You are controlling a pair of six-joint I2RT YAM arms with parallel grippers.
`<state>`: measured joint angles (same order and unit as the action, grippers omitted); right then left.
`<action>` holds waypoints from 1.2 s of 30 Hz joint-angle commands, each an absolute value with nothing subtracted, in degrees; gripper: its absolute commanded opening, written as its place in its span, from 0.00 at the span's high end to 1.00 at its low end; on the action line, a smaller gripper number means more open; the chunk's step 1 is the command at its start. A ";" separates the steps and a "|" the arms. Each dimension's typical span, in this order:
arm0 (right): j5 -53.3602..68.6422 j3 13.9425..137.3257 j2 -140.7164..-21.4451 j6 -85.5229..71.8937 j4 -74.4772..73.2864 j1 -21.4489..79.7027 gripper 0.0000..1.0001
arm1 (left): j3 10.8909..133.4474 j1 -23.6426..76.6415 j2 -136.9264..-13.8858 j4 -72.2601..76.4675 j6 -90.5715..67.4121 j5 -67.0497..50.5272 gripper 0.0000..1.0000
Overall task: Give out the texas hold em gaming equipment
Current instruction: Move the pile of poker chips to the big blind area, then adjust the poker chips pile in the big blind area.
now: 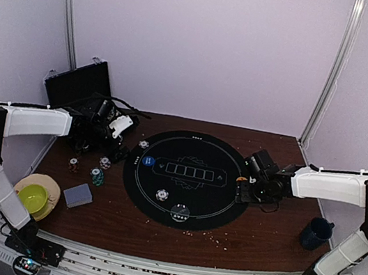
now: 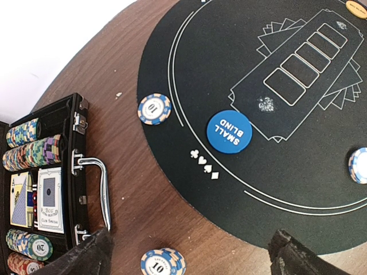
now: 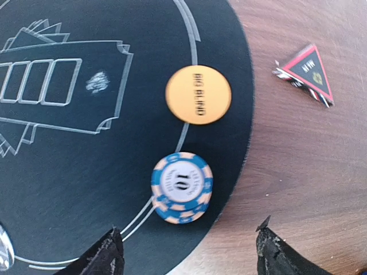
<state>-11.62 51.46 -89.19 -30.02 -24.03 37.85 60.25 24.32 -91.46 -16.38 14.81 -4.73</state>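
Observation:
A round black poker mat (image 1: 187,180) lies mid-table. On its right edge sit the orange BIG BLIND button (image 3: 198,94) and a short stack of blue-and-cream chips (image 3: 182,187). My right gripper (image 3: 189,252) is open just in front of that stack, with nothing between its fingers. The blue SMALL BLIND button (image 2: 227,131) and a single blue chip (image 2: 154,109) lie at the mat's left side. Another blue chip stack (image 2: 163,262) stands on the wood between the spread fingers of my open left gripper (image 2: 192,255). A grey-blue card deck (image 1: 78,195) lies near the front left.
The open black case (image 2: 40,189) with chip rows and cards stands left of the mat. More chip stacks (image 1: 101,169) sit on the wood. A yellow-green bowl (image 1: 34,197) is front left and a dark blue mug (image 1: 315,233) front right. A red-and-black triangle (image 3: 307,73) lies off the mat.

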 commanded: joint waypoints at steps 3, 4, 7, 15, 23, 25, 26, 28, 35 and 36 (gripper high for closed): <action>-13.90 53.70 -90.41 -29.68 -25.58 39.98 0.20 | 60.12 23.88 -91.81 -14.77 14.30 -5.00 0.02; -13.87 53.47 -90.70 -30.01 -25.27 40.45 0.19 | 60.12 23.89 -91.89 -14.77 14.32 -5.00 0.02; -11.54 51.98 -90.73 -31.10 -22.63 41.80 0.19 | 60.12 23.88 -92.01 -14.76 14.33 -4.98 0.02; -9.59 49.24 -91.12 -33.85 -19.10 45.95 0.19 | 60.03 23.91 -91.93 -14.77 14.30 -4.99 0.02; -8.98 46.62 -94.39 -34.48 -15.55 46.24 0.19 | 60.03 23.84 -91.91 -14.76 14.31 -4.85 0.02; -8.94 46.34 -95.46 -34.37 -14.69 46.25 0.19 | 60.03 23.89 -91.93 -14.74 14.29 -4.90 0.02; -9.14 46.47 -95.99 -34.30 -14.48 46.24 0.19 | 60.04 23.89 -91.89 -14.75 14.31 -4.86 0.02; -9.74 46.79 -96.78 -34.01 -14.29 46.26 0.19 | 60.03 23.91 -91.93 -14.76 14.30 -4.87 0.02; -11.92 48.02 -97.80 -33.57 -14.64 46.19 0.19 | 60.06 23.89 -92.02 -14.68 14.23 -4.83 0.02; -12.33 48.19 -97.91 -33.51 -14.75 46.20 0.19 | 60.03 23.90 -92.02 -14.64 14.24 -4.82 0.02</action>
